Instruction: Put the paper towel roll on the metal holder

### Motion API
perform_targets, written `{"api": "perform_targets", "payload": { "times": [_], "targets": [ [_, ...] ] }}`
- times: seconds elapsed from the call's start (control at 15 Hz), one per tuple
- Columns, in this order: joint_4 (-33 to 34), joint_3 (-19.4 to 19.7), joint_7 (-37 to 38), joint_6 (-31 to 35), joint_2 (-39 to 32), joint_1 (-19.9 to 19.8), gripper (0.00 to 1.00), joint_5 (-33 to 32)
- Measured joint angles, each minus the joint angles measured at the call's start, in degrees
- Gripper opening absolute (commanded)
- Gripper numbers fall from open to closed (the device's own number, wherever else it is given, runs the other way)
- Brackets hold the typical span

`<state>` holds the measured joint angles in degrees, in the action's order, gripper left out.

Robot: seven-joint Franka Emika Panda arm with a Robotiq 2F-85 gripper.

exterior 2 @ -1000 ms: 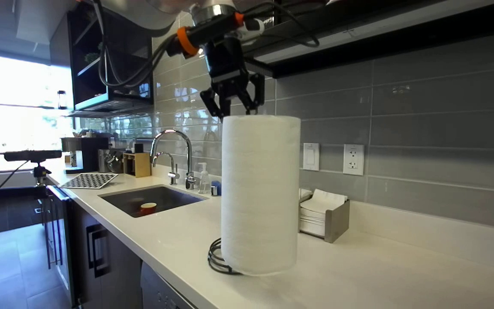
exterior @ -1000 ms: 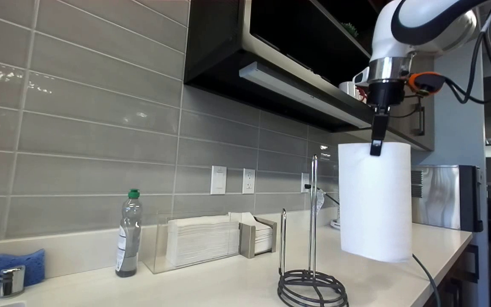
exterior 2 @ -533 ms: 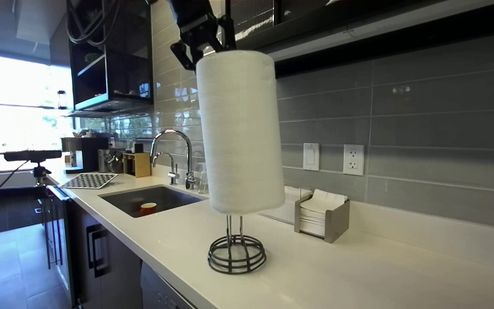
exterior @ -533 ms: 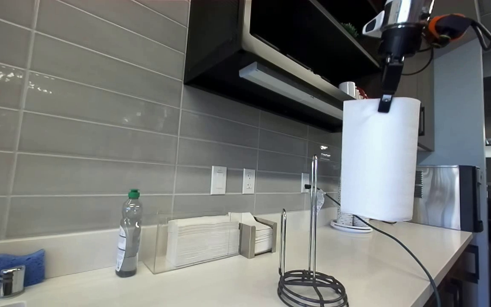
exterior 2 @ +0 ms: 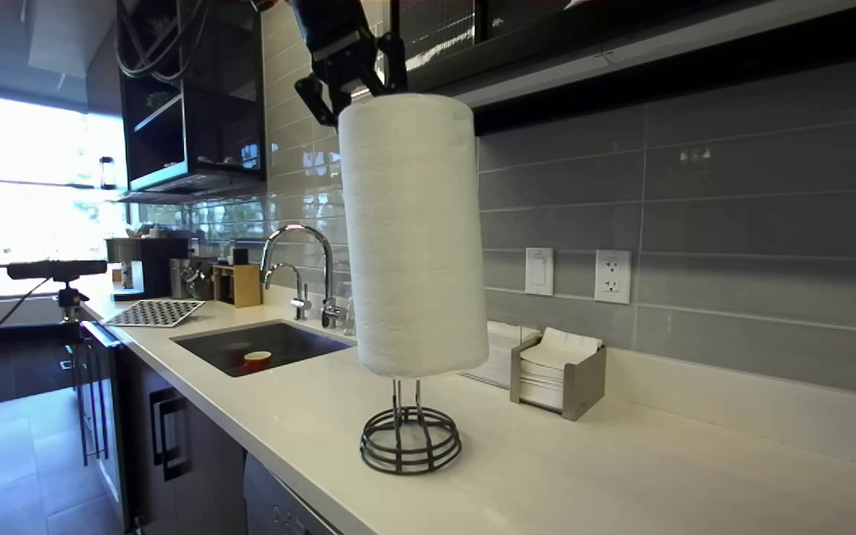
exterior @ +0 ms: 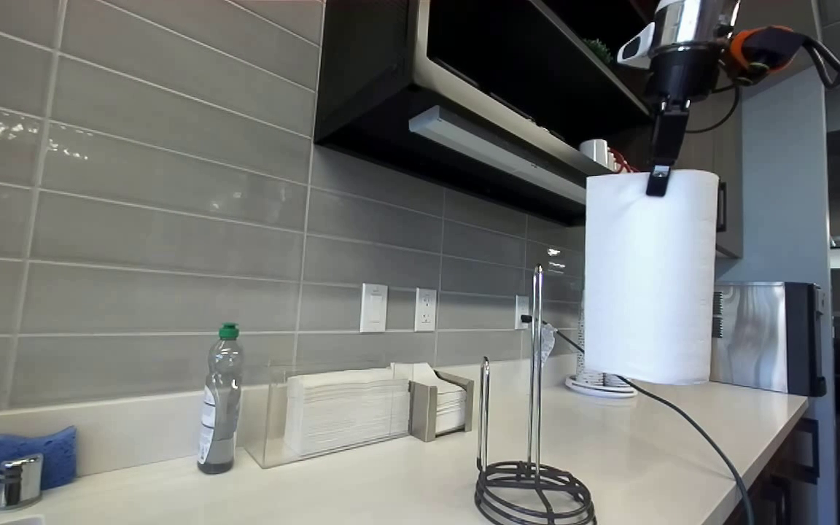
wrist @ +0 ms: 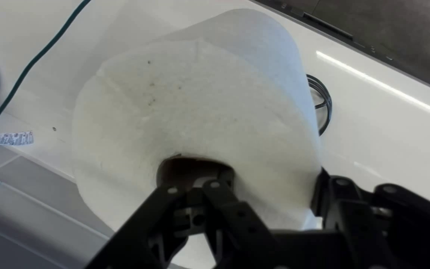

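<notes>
The white paper towel roll [exterior: 650, 284] hangs in the air from my gripper [exterior: 658, 182], nearly upright with a slight tilt. It also shows in an exterior view [exterior 2: 414, 238] and the wrist view [wrist: 200, 108]. One finger is inside the core and the other presses the outer side, pinching the wall. The finger in the core is partly hidden. The metal holder [exterior: 535, 364] stands on the counter, its rod apart from the roll. In an exterior view the roll hides the rod's upper part above the wire base [exterior 2: 411, 442]. The wrist view shows only an edge of the base [wrist: 324, 101].
Dark upper cabinet [exterior: 507, 138] overhangs near the roll's top. A napkin box [exterior: 347, 412], a clear soap bottle [exterior: 220, 408] and a blue sponge [exterior: 48, 452] line the wall. A cord [exterior: 697, 430] crosses the counter below the roll. A sink [exterior 2: 287, 345] lies beyond the holder.
The gripper raised the held roll well above its height of a second ago, uncovering the holder base in an exterior view. Over the last half second the roll sank slightly and became a little straighter.
</notes>
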<state>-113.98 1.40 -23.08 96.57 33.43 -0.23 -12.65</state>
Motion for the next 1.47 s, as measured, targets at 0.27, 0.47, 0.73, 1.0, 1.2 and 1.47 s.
{"api": "perform_targets", "payload": {
  "times": [0.27, 0.47, 0.73, 1.0, 1.2, 1.47],
  "targets": [
    [0.52, 0.14, -0.02, -0.24, -0.03, 0.82, 0.21, 0.03],
    [3.68, 0.14, -0.44, -2.77, 0.31, 1.34, 0.21, 0.03],
    [9.63, 0.17, -2.37, -7.62, 0.65, 1.42, 0.21, -0.03],
    [14.53, 0.20, -3.87, -9.07, -0.08, 2.94, 0.21, 0.02],
    [17.93, 0.19, -4.54, -9.22, -1.75, 4.74, 0.21, 0.18],
    [22.92, 0.19, -5.36, -9.59, -4.99, 6.33, 0.21, 0.78]
  ]
}}
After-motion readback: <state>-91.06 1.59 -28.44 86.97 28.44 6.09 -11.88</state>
